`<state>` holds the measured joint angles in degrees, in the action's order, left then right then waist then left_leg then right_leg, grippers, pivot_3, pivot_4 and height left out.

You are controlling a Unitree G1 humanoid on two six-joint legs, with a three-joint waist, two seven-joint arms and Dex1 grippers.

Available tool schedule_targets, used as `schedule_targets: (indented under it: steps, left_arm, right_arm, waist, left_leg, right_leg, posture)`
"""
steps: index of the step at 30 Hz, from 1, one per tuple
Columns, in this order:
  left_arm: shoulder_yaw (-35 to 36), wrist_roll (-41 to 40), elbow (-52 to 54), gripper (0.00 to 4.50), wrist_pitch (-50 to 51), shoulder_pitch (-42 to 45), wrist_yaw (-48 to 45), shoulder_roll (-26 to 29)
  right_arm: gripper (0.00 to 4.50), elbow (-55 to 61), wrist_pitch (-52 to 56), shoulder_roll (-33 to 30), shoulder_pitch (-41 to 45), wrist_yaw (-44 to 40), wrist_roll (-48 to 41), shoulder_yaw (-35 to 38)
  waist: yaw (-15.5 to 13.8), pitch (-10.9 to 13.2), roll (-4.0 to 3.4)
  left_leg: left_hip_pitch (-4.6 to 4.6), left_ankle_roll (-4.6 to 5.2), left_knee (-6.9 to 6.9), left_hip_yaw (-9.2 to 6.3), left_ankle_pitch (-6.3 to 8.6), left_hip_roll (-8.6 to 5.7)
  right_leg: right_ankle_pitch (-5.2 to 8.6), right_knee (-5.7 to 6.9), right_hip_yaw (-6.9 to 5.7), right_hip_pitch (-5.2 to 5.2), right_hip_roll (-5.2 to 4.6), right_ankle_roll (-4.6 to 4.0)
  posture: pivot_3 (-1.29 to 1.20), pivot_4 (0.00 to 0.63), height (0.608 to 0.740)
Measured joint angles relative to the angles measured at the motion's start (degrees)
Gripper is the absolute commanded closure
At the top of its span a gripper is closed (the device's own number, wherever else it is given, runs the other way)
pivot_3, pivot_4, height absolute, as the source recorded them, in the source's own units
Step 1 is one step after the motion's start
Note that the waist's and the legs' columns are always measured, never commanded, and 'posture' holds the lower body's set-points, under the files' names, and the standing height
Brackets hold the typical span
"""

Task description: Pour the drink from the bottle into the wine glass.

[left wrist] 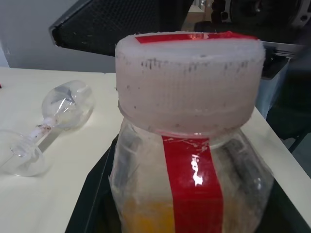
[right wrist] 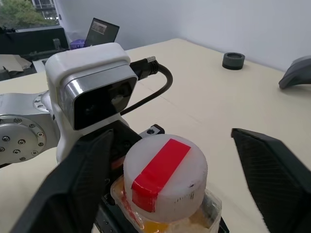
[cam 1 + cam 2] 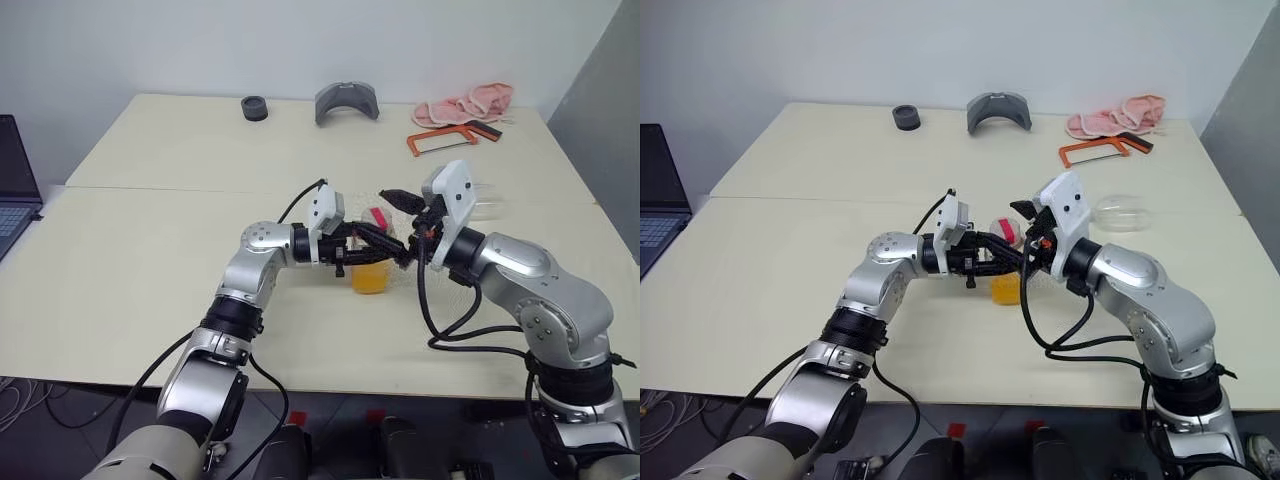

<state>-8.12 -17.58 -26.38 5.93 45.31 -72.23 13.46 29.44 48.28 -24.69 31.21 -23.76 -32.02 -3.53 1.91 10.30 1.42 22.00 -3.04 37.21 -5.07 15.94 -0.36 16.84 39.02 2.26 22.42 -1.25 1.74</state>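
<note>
The left gripper's (image 3: 385,243) fingers clamp the body of the bottle (image 1: 187,165), held upright just above the tabletop (image 3: 150,260), orange drink (image 3: 368,278) in its lower part. The right gripper's (image 2: 160,165) fingers stand wide on either side of the capped top (image 2: 165,170), not touching it. The wine glass (image 3: 1120,212) lies on its side on the tabletop, behind the right arm.
</note>
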Motion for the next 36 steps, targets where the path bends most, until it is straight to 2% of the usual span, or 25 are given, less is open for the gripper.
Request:
schedule_targets:
  steps: [3, 8, 10, 12, 14, 18, 22, 25, 29, 32, 36]
  left_arm:
    - [0.0, 0.0, 0.0, 2.69, 0.0, 0.1, 0.0, 0.2]
    - [-0.1, 0.0, -0.1, 2.70, 0.0, 0.1, -1.4, 0.3]
    - [-0.6, 0.0, 0.0, 2.70, 0.0, 0.2, -2.7, 0.5]
    - [-1.5, 0.2, 0.0, 2.70, 0.0, 0.3, -4.8, 1.0]
    - [-1.7, 0.5, 0.0, 2.70, 0.1, 0.9, -5.9, 1.3]
    - [-1.9, 1.0, -0.1, 2.70, 0.9, 1.8, -6.0, 1.2]
    - [-1.9, 0.9, -0.2, 2.71, 1.3, 1.9, -5.9, 1.3]
    - [-1.1, 0.8, -0.2, 2.71, 1.3, 1.9, -5.9, 1.9]
    - [-0.9, 0.8, -1.1, 2.71, 1.1, 2.3, -5.8, 1.5]
    - [-0.9, 0.9, -2.3, 2.71, 0.8, 2.6, -5.2, 1.0]
    - [-0.9, 1.1, -3.8, 2.71, -0.3, 2.9, -4.7, 0.2]
  right_arm:
    - [2.59, -0.1, 0.0, 0.4, 0.0, -1.1, -0.3, -0.2]
    - [2.63, -2.4, -2.6, -2.5, 0.8, -7.6, -0.6, -0.7]
    - [2.63, -5.2, -6.2, -6.3, 2.3, -14.6, 0.1, -2.2]
    - [2.63, -11.7, -12.3, -11.9, 6.9, -26.6, 1.9, -5.8]
    - [2.63, -18.5, -16.7, -13.6, 12.0, -35.4, 3.5, -8.3]
    - [2.63, -23.0, -17.8, -14.0, 14.9, -40.6, 3.8, -8.9]
    - [1.31, -20.9, -16.2, -12.7, 10.4, -36.0, 3.7, -6.0]
    - [0.32, -15.8, -14.2, -11.3, 4.7, -29.5, 3.3, -1.6]
    - [0.26, -1.4, -8.1, -5.4, -3.2, -16.5, -1.7, 5.9]
    - [0.26, 7.6, -4.8, -0.8, -8.6, -6.3, -1.2, 5.2]
    - [0.26, 11.6, -3.6, 3.4, -10.6, 5.1, 5.3, 1.5]
  waist:
    - [0.0, 0.0, 0.00]
    - [0.0, 0.0, 0.00]
    - [0.0, 0.0, -0.02]
    - [0.2, 0.0, -0.07]
    - [0.4, 0.0, -0.06]
    - [0.4, 0.0, -0.07]
    - [0.2, 0.0, -0.07]
    - [0.0, 0.0, -0.08]
    - [-0.1, 0.0, -0.07]
    - [-0.1, 0.0, -0.08]
    - [0.1, 0.0, -0.08]
  left_leg:
    - [0.00, 0.01, 0.00, -0.07, 0.00, 0.00]
    - [0.00, 0.01, 0.01, -0.06, 0.00, -0.04]
    - [-0.01, 0.02, 0.02, 0.06, 0.01, -0.09]
    - [-0.02, 0.03, 0.07, 0.24, 0.02, -0.12]
    - [-0.05, 0.04, 0.11, 0.23, 0.02, -0.05]
    - [0.00, 0.02, 0.09, 0.11, 0.01, 0.05]
    - [0.17, 0.00, 0.27, -0.10, 0.00, 0.06]
    - [0.88, -0.04, 0.76, -0.29, -0.02, 0.00]
    - [1.02, -0.06, 0.79, -0.38, -0.04, -0.03]
    - [0.99, -0.06, 0.83, -0.33, -0.03, -0.06]
    - [0.86, 0.04, 0.89, -0.21, 0.00, -0.08]
  right_leg:
    - [0.00, 0.00, -0.01, 0.00, 0.00, 0.00]
    - [0.00, 0.00, -0.01, 0.00, 0.01, 0.00]
    - [0.00, -0.01, -0.01, 0.00, 0.02, 0.00]
    - [0.00, -0.02, 0.02, -0.01, 0.06, 0.01]
    - [0.00, -0.02, -0.03, -0.04, 0.17, 0.00]
    - [0.00, 0.02, -0.08, -0.02, 0.10, -0.01]
    - [0.00, 0.01, -0.05, 0.01, -0.09, -0.01]
    - [-0.06, 0.20, -0.06, 0.57, -0.10, 0.08]
    - [-0.07, 0.46, -0.07, 0.79, -0.14, 0.10]
    - [-0.07, 0.56, -0.01, 0.81, -0.10, 0.10]
    - [-0.06, 0.78, 0.10, 0.81, -0.01, 0.12]
  posture:
    - [0.00, 0.150, 0.740]
    - [0.00, 0.150, 0.740]
    - [0.00, 0.150, 0.740]
    - [0.00, 0.150, 0.740]
    - [0.00, 0.150, 0.740]
    - [0.00, 0.150, 0.740]
    - [0.00, 0.150, 0.740]
    - [0.00, 0.150, 0.740]
    - [0.00, 0.150, 0.740]
    - [0.00, 0.150, 0.740]
    - [0.00, 0.150, 0.740]
